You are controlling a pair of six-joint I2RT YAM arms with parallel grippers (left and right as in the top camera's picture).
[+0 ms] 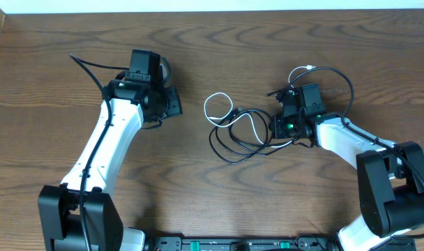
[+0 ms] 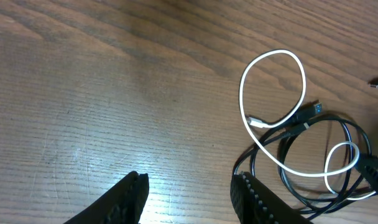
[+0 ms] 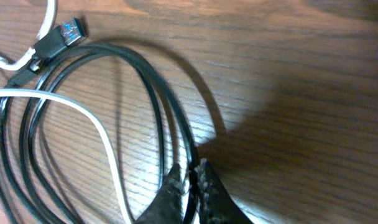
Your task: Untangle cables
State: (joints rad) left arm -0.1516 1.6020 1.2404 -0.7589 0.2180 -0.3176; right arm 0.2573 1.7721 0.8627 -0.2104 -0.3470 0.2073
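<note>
The two cables lie tangled in the middle of the table. The white cable makes a loop on the left and crosses the coiled black cable. In the right wrist view my right gripper is shut on a strand of the black cable, at the right side of its coil, with the white cable just to its left. My left gripper is open over bare wood, left of the white cable's loop and the black cable, holding nothing.
The black cable's blue-tipped USB plug lies inside the tangle. The right arm's own thick black wire arcs behind its wrist. The left arm stands left of the tangle on the wooden table.
</note>
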